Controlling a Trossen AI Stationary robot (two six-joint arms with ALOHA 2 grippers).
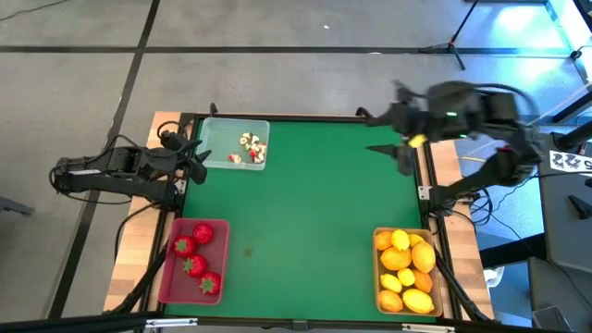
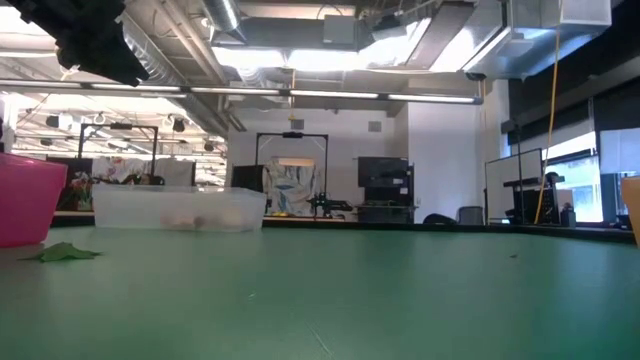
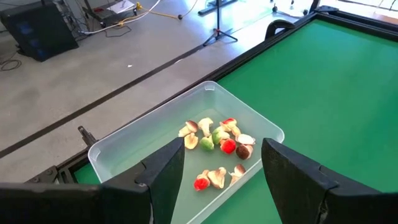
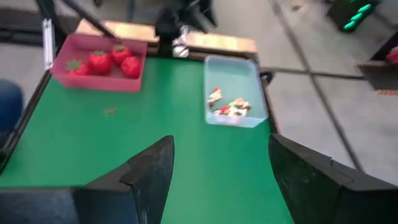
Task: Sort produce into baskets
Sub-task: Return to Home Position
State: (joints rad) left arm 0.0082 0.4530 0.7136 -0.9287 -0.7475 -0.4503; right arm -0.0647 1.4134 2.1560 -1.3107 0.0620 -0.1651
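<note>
A clear basket (image 1: 234, 143) at the far left holds small white, red and green bits (image 3: 217, 146). The red basket (image 1: 194, 261) at the near left holds strawberries (image 4: 102, 60). At the near right, the tan basket (image 1: 405, 270) is filled with yellow lemons and orange fruits. My left gripper (image 3: 222, 144) hovers open at the clear basket's left end, with nothing between its fingers. My right gripper (image 4: 221, 142) is open and empty, raised high over the table's far right edge (image 1: 396, 153).
A small green scrap (image 1: 248, 250) lies on the green mat just right of the red basket. The middle of the mat (image 1: 314, 203) is bare. Wooden borders and cables run along the table's left and right sides.
</note>
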